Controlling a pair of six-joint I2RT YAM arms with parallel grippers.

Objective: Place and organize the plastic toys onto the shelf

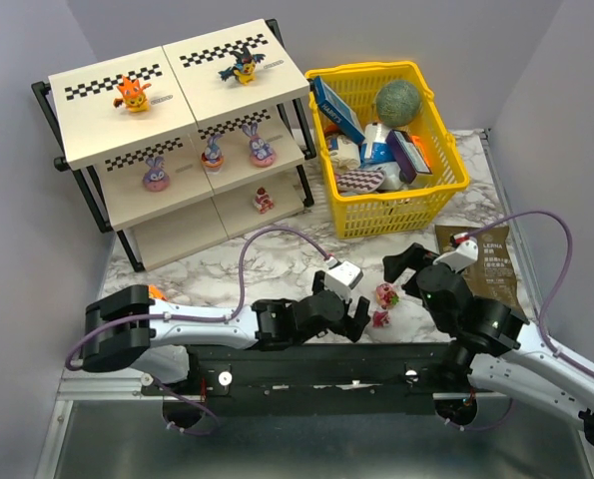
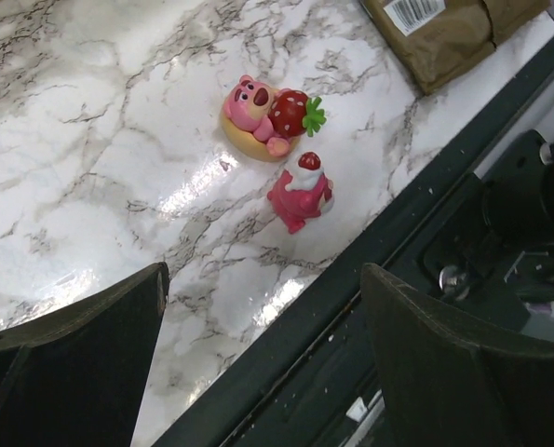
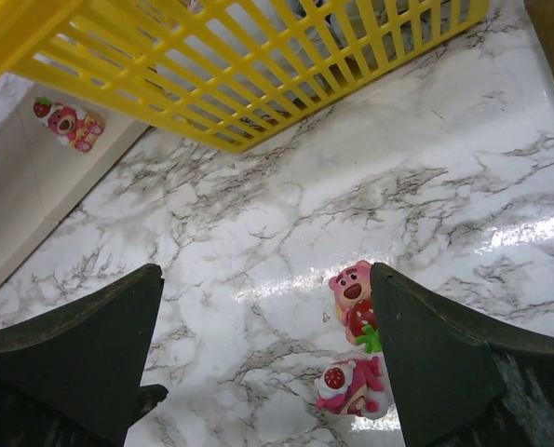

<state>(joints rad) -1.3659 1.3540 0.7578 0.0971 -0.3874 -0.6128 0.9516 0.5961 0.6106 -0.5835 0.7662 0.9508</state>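
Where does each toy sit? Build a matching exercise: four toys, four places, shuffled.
Toys
1. orange figurine
2. winged figurine
3. lone purple bunny figurine
4. pink bear with strawberry

Places
A. marble table
B. shelf top tier, right panel
C. middle tier, left panel
D. top tier, left panel

Pairs: 1-D, 2-B, 3-C, 4-A

We find open desk [image 1: 287,269] between the shelf [image 1: 107,130] and the near edge; the yellow basket [image 1: 416,215] blocks the far right corner, the brown packet [image 1: 496,267] lies along the right edge
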